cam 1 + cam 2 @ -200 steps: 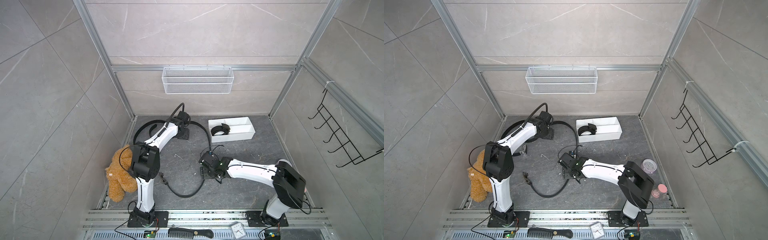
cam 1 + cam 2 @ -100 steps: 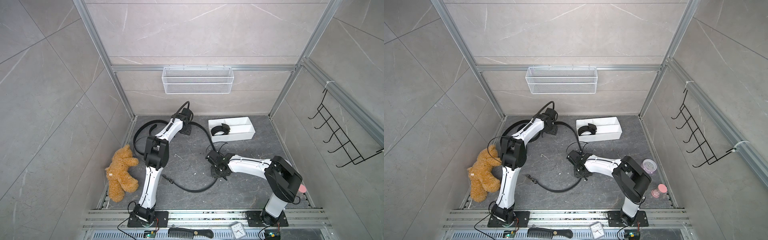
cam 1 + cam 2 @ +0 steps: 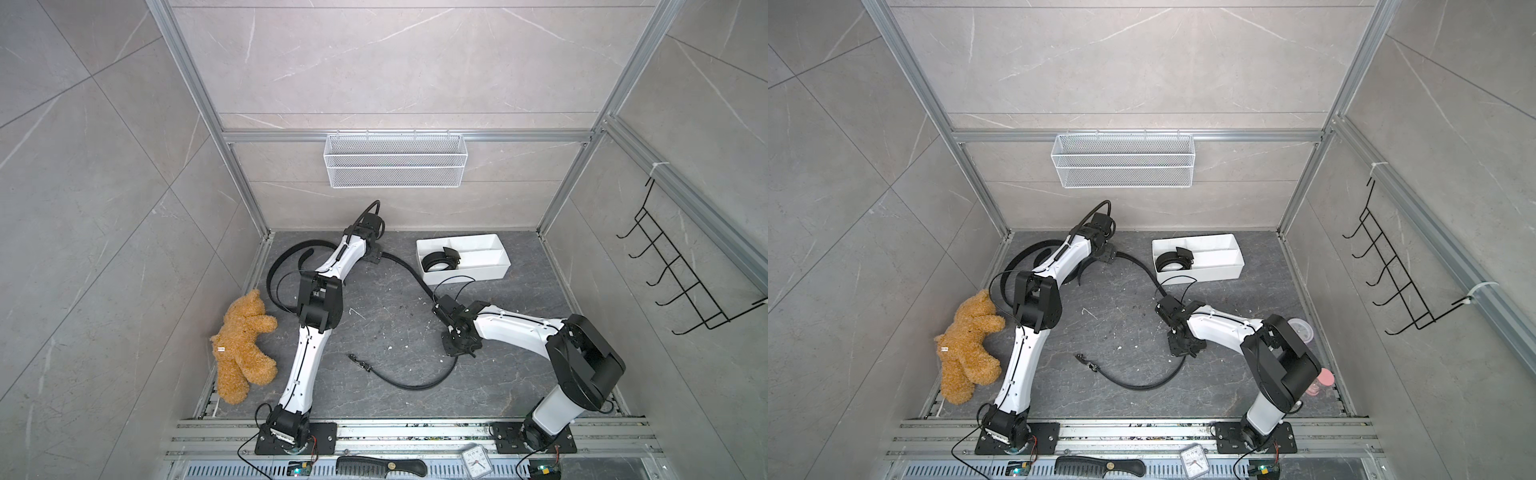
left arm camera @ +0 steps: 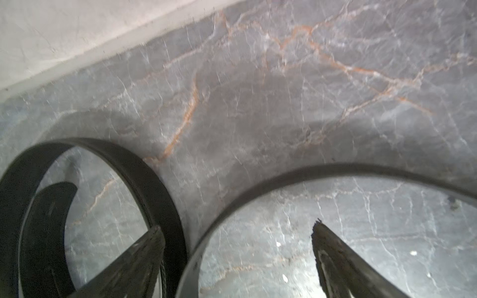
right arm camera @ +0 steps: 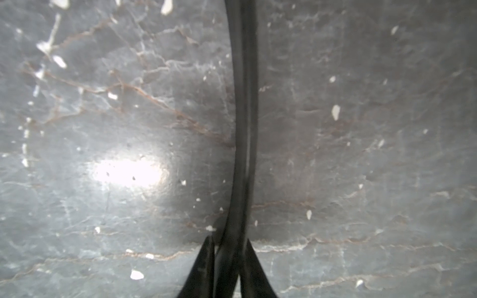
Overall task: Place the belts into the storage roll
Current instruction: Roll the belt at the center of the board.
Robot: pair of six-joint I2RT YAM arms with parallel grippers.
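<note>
My right gripper [image 5: 229,245], open a second ago, now clamps the long belt [image 5: 242,103] lying on the floor. The left gripper [image 4: 238,229] has spread wider above it. A coiled belt [image 3: 434,262] sits in the storage roll [image 3: 473,275].

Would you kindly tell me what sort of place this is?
Likely a robot test cell dressed as a utility nook: tiled walls in an aluminium frame, left arm and right arm bolted to a front rail, a wall-hung wire basket and hook rack.
</note>
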